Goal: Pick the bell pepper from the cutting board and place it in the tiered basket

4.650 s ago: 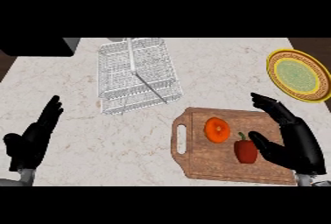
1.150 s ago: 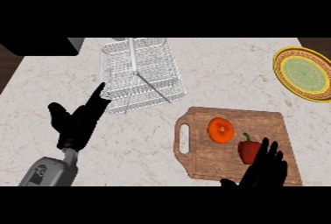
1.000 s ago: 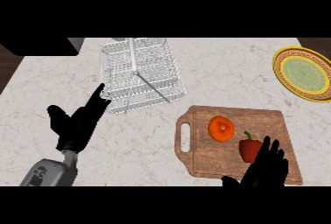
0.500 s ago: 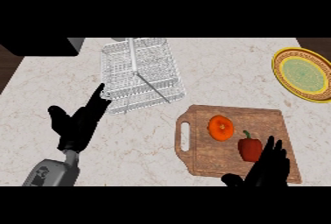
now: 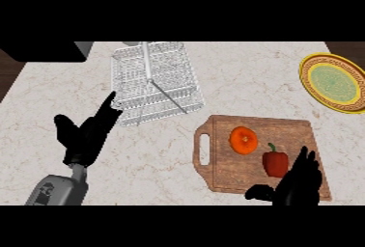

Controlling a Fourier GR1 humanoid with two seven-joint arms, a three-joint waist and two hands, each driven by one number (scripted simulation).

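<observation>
Head view: the red bell pepper is still on the cutting board, toward its right edge, beside an orange fruit. Right hand sits just below the pepper, fingers spread, holding nothing. Left hand is open near the tiered basket's lower-left corner. A plate sits at the counter's right edge.

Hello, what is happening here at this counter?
A robot is working on moving the bell pepper from the cutting board to the wire basket. Its right hand is open just below the pepper, fingers next to it, and has not gripped it yet. The left hand is open over the counter, near the basket's lower left corner. An orange fruit also lies on the board, and a plate sits at the far right.
</observation>
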